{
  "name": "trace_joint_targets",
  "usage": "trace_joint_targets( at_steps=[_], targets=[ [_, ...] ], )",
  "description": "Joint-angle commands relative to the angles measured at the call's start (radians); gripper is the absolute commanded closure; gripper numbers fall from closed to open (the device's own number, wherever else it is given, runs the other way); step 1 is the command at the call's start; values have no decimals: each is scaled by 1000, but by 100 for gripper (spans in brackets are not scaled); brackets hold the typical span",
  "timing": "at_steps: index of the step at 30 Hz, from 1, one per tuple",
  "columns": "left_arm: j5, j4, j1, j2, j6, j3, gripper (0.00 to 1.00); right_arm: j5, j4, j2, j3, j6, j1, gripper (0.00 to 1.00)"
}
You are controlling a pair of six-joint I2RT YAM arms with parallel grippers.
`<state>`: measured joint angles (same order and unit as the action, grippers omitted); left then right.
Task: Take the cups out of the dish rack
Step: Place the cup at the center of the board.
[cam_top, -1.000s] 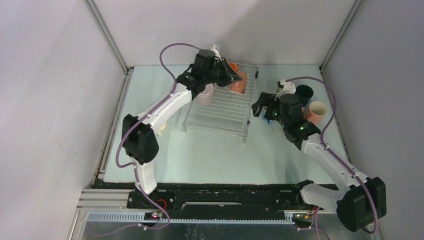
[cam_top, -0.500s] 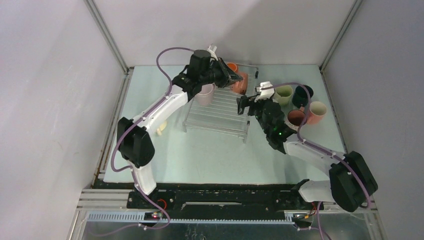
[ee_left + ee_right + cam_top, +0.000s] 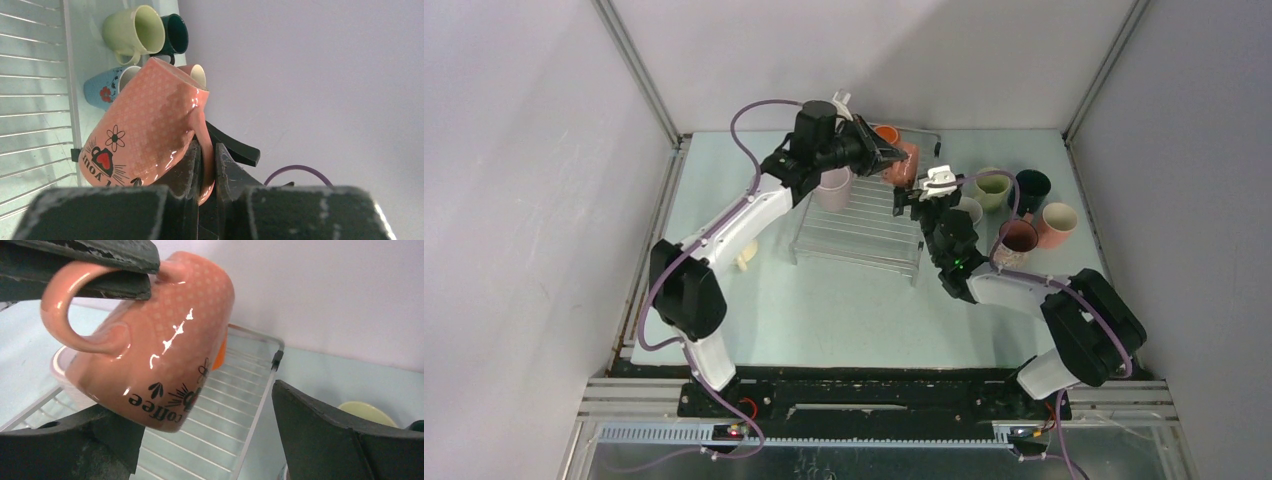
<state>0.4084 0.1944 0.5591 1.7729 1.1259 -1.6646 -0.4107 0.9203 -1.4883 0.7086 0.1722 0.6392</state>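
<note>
dish rack [image 3: 856, 238]: pale cup [image 3: 833, 186], orange cup [image 3: 887, 133]; left claw [image 3: 208, 152] grips pink cup [image 3: 145, 130].

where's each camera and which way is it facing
Top external: high behind the left arm and right arm, both shown, looking down on the table and silvery wire dish rack.
Left wrist: on the left arm, looking along the left gripper, shut on the handle of the salmon-pink dotted ceramic mug.
Right wrist: on the right arm, looking past the open right gripper at that mug.
Both wrist views share mug and rack.
</note>
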Motion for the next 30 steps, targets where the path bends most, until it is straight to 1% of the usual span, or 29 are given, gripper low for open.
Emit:
trace_joint_targets(
  at_steps=[1, 7, 14, 17, 18, 24, 27, 30],
  targets=[
    [55, -97, -8, -95, 40, 3, 100, -99, 213, -33, 0, 138, 19, 6],
    [71, -120, -13, -113, 71, 24, 100, -129, 354, -69, 5, 249, 42, 17],
    [85, -146, -18, -128, 103, 51, 100, -167, 491, -99, 15, 367, 72, 36],
    [87, -152, -18, -131, 111, 60, 100, -165, 501, -101, 25, 396, 84, 45],
    [88, -153, -18, -133, 113, 63, 100, -168, 506, -99, 26, 406, 88, 48],
    [87, -170, -18, -137, 125, 73, 100, -179, 508, -65, 26, 438, 110, 83],
    [86, -186, -18, -139, 135, 84, 100, -184, 492, -39, 26, 446, 118, 99],
    [81, -190, -18, -141, 141, 90, 100, -193, 454, -3, 26, 443, 129, 100]
  ],
)
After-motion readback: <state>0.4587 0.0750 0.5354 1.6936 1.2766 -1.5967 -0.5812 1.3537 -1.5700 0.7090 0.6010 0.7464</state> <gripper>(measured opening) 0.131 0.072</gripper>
